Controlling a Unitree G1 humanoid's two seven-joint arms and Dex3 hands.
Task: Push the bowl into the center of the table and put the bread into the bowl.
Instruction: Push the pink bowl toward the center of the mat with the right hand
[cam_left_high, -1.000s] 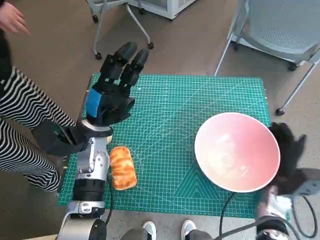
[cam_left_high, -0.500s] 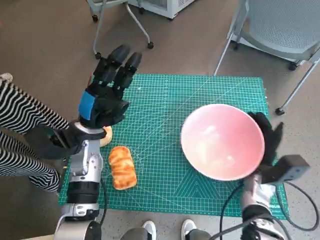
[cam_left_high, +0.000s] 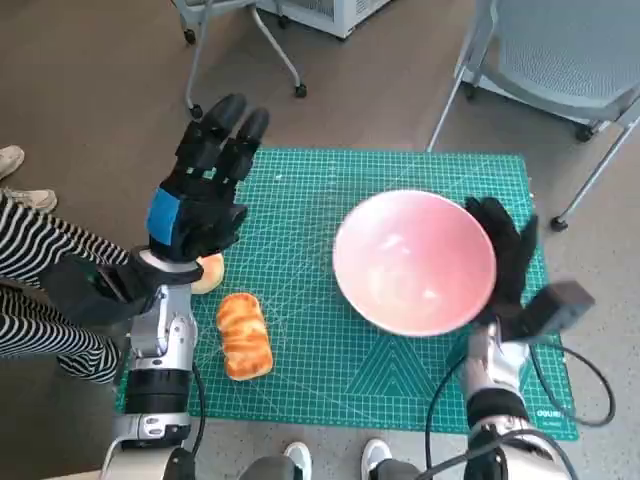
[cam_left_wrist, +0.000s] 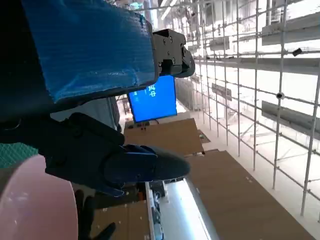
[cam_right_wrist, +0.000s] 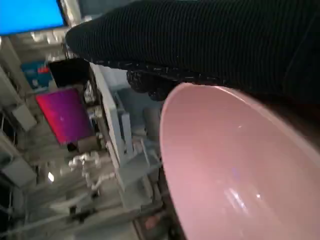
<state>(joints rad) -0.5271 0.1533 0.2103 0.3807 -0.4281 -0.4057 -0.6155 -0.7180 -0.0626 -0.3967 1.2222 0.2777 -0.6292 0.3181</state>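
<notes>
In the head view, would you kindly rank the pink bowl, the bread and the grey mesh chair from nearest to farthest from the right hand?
1. Pink bowl: against the right hand.
2. Grey mesh chair: on the floor beyond the table.
3. Bread: on the mat by the left forearm.

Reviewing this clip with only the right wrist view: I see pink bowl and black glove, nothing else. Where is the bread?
Observer: The bread lies on the green mat by the robot's left forearm, outside the bowl.
Operator: Is the left hand holding it?
Observer: No. The left hand is raised above the mat's left edge with fingers extended, holding nothing.
Operator: And where is the right hand against the bowl?
Observer: The right hand is at the bowl's right side, fingers spread along its rim.
Operator: Anything else near the bread?
Observer: A small round orange item lies just beyond it, partly under the left hand.
</notes>
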